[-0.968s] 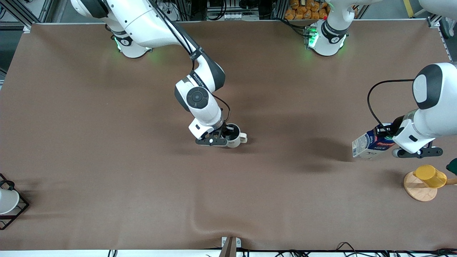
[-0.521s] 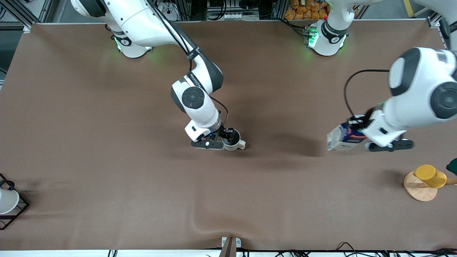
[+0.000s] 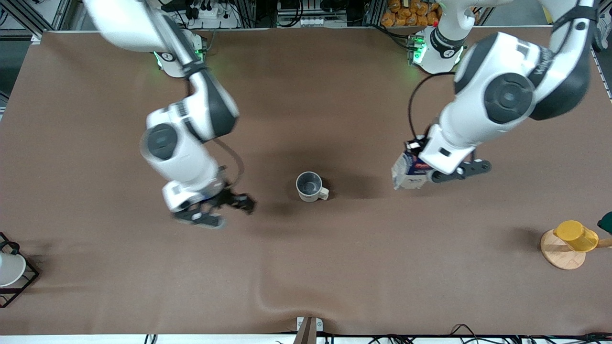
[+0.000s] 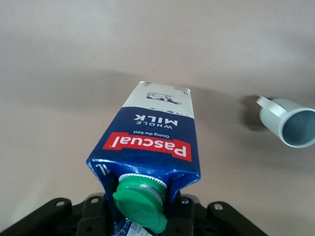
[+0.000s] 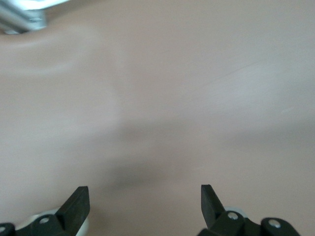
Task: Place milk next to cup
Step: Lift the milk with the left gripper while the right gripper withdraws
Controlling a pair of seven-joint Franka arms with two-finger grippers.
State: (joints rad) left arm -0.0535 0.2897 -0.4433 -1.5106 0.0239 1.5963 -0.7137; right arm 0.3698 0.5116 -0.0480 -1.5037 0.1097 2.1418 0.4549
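The cream-white cup [image 3: 310,187] with a grey inside stands upright on the brown table, handle toward the left arm's end; it also shows in the left wrist view [image 4: 290,127]. My left gripper [image 3: 420,168] is shut on the dark blue milk carton [image 3: 407,173], held tilted in the air over the table beside the cup toward the left arm's end. In the left wrist view the milk [image 4: 155,142] shows its green cap [image 4: 140,204] and red label. My right gripper [image 3: 224,210] is open and empty over bare table beside the cup, toward the right arm's end; it also shows in the right wrist view [image 5: 144,200].
A yellow cup [image 3: 576,235] hangs on a wooden mug stand at the left arm's end. A white cup in a black wire frame [image 3: 12,270] sits at the right arm's end. A fold in the tablecloth [image 3: 267,298] lies near the front edge.
My right gripper let go of the cup, opened and moved away toward the right arm's end. My left gripper carried the milk closer to the cup.
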